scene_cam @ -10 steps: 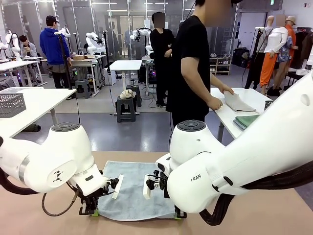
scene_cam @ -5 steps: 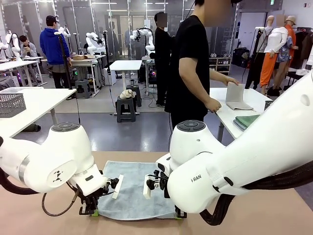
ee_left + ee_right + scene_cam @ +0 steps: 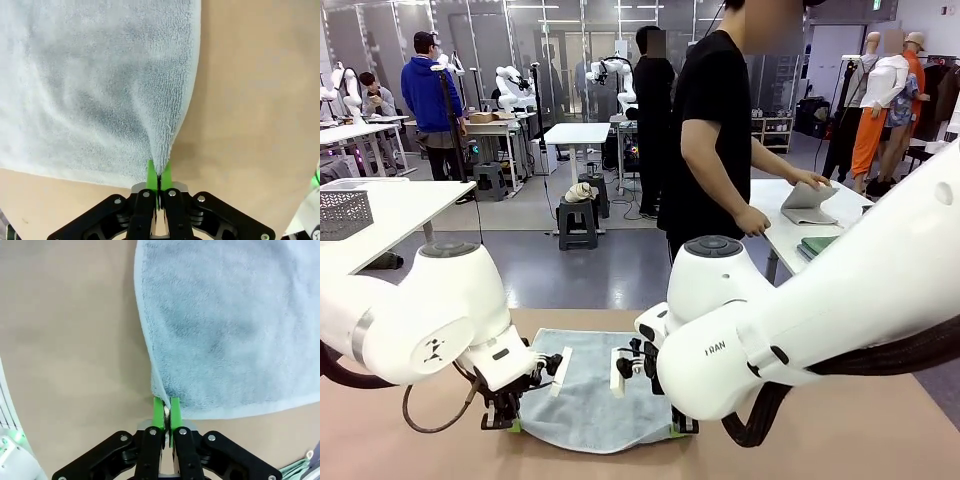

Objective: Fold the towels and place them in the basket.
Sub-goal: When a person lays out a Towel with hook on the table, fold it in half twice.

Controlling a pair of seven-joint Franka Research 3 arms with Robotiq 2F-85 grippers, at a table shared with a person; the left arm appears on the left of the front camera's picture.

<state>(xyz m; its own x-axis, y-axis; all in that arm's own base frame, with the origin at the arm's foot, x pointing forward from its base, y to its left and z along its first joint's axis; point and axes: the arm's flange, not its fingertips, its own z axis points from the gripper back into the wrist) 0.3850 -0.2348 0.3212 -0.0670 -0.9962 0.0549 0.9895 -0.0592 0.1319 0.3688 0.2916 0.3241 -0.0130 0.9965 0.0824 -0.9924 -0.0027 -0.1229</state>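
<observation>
A pale blue-grey towel (image 3: 585, 395) lies spread on the brown table in front of me. My left gripper (image 3: 508, 422) is shut on its near left corner, and my right gripper (image 3: 682, 428) is shut on its near right corner. In the left wrist view the green pads (image 3: 151, 172) pinch a raised fold of the towel (image 3: 95, 85). The right wrist view has the green pads (image 3: 159, 409) clamped on the towel's (image 3: 230, 325) edge. On a far table at the right, a person's hand presses a grey towel (image 3: 807, 203) beside a folded green towel (image 3: 825, 246). A dark mesh basket (image 3: 342, 213) stands on a white table at the far left.
The brown table (image 3: 880, 430) runs bare on the left side of the towel. The person in a black shirt (image 3: 710, 130) stands between my table and the white table (image 3: 790, 235) at the right. Other people and tables are farther back.
Both arms have shifted slightly, lifting the towel's near corners a little. The person has moved the grey towel on the far table, first holding it up, now pressing it down.
</observation>
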